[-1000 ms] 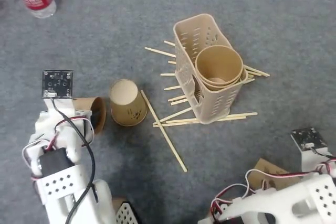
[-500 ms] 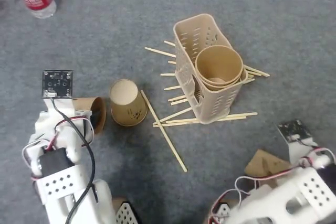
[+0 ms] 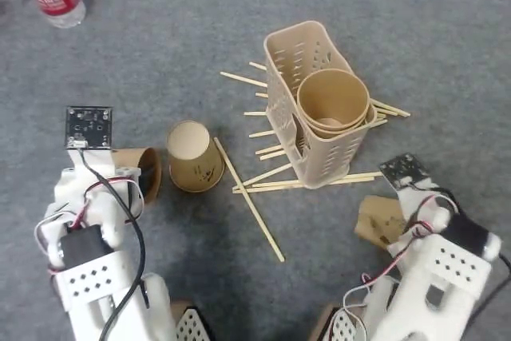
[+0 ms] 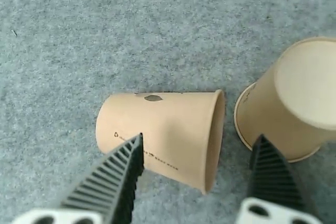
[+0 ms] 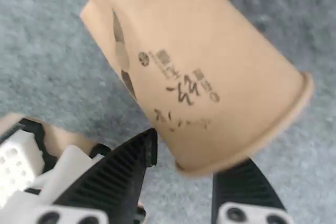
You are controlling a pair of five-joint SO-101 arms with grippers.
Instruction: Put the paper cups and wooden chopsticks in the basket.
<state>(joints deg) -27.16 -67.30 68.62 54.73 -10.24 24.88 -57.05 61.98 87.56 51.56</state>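
The left gripper stands wide open over a lying paper cup. The right gripper reaches for a second cup, near and right of the basket.

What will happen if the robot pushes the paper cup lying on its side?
It would probably roll, since the lying cup rests on its round wall, and likely curve, because its mouth is wider than its base. It looks thin and hollow, so the left gripper could easily dent it by squeezing hard.
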